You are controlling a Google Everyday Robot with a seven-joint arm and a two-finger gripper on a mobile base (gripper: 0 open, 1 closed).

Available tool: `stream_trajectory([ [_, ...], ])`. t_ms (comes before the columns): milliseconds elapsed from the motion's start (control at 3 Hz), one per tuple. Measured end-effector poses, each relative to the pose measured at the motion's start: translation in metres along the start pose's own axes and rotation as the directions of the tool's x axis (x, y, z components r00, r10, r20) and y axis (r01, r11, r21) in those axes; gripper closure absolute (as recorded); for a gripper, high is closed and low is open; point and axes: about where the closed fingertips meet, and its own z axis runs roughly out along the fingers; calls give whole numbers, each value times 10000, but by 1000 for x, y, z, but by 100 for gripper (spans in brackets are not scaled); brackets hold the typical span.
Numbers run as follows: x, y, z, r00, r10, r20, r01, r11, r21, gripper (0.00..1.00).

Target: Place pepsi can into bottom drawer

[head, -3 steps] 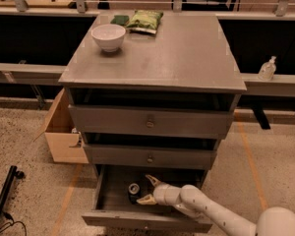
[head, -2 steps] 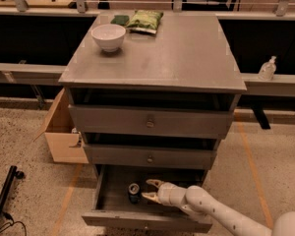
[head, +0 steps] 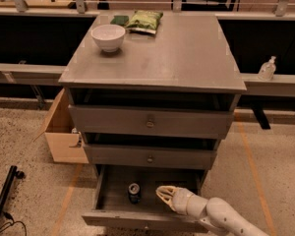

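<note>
The pepsi can (head: pixel 133 192) is a small dark can with a silver top. It stands upright inside the pulled-out bottom drawer (head: pixel 113 215), left of the middle. My gripper (head: pixel 162 194) is inside the same drawer, just right of the can and apart from it. Its pale fingers (head: pixel 165 197) point left toward the can and hold nothing. The white arm runs off to the lower right.
A white bowl (head: pixel 108 37), a green bag (head: pixel 145 21) and a small dark green item (head: pixel 120 19) lie on the cabinet top (head: pixel 187 58). The two upper drawers (head: pixel 150 123) stand slightly open. A cardboard box (head: pixel 64 136) stands at the cabinet's left. A clear bottle (head: pixel 267 69) sits on the right ledge.
The gripper has let go of the can and drawn back to the right. The can stays standing in the bottom drawer.
</note>
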Motion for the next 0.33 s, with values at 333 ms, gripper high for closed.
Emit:
stream_trajectory([
  [333,5,-1,0,10000,35,-89,-35,10000,45,78],
])
